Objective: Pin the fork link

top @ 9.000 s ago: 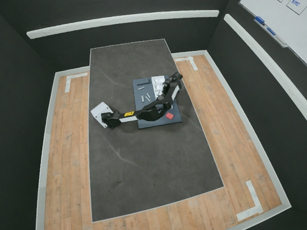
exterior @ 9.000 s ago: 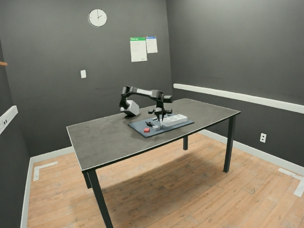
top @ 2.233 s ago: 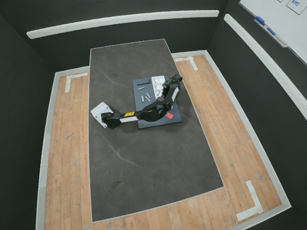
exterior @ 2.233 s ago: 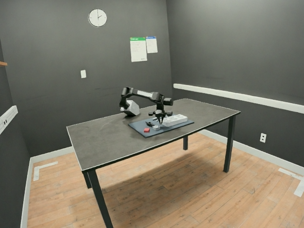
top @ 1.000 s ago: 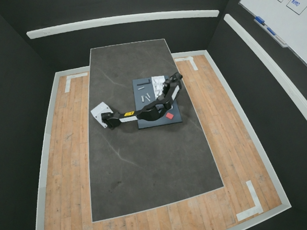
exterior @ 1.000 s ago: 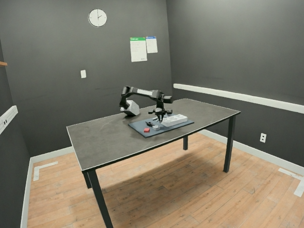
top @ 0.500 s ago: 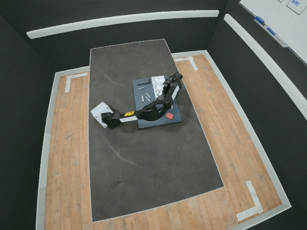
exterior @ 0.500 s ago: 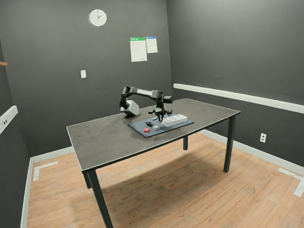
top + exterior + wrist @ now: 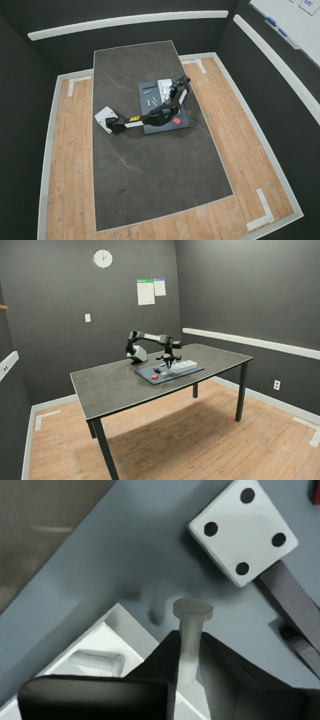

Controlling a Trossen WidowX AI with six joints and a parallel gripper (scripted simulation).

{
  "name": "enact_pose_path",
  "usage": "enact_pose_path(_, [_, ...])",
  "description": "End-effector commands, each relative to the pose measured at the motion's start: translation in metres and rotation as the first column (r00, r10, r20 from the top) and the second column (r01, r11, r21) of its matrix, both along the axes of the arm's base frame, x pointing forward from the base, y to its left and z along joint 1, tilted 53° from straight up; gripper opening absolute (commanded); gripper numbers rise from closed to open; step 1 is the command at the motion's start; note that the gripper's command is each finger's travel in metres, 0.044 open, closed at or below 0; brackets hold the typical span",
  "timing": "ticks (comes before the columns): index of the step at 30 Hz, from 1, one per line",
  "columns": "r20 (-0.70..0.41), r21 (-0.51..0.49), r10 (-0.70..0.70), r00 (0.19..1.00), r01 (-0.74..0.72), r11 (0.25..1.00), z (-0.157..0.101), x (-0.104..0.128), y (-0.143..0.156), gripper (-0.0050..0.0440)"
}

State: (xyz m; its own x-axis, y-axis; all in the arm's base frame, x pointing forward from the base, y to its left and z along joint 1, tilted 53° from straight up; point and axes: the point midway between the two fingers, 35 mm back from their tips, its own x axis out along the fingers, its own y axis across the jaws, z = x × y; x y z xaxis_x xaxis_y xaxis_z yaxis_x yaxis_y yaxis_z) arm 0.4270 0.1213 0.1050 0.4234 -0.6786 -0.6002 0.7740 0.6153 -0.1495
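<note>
The table (image 9: pixel 124 384) is a dark grey slab with faint pale veins and a thin light edge, on black legs. On it lies a slate-blue mat (image 9: pixel 180 121). At the mat's five o'clock corner sits a small red block (image 9: pixel 176 120); toward twelve o'clock stands the white parts box (image 9: pixel 164 89). The arm is black with white panels and one yellow label (image 9: pixel 134 118), on a white base (image 9: pixel 103 119). From the wrist, a pale grey pin (image 9: pixel 191 630) shows between the black fingers, and at one o'clock a white square plate (image 9: pixel 243 530) carries four black dots. A dark grey bar (image 9: pixel 292 600) lies beside it.
</note>
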Motion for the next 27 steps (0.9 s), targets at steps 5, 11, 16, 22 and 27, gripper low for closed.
enact_pose_path(5, [-0.114, -0.067, 0.127, 0.985, -0.135, 0.989, 0.01, -0.007, 0.005, -0.005])
enact_pose_path(11, [-0.286, -0.135, 0.243, 0.927, -0.29, 0.948, 0.006, -0.014, 0.003, -0.005])
enact_pose_path(16, [-0.559, -0.178, 0.365, 0.744, -0.538, 0.824, 0.0, -0.026, 0.0, -0.005])
enact_pose_path(22, [-0.81, -0.131, 0.376, 0.451, -0.763, 0.633, -0.007, -0.042, -0.004, -0.005])
enact_pose_path(27, [-0.926, -0.031, 0.319, 0.201, -0.884, 0.467, -0.011, -0.049, -0.006, -0.005])
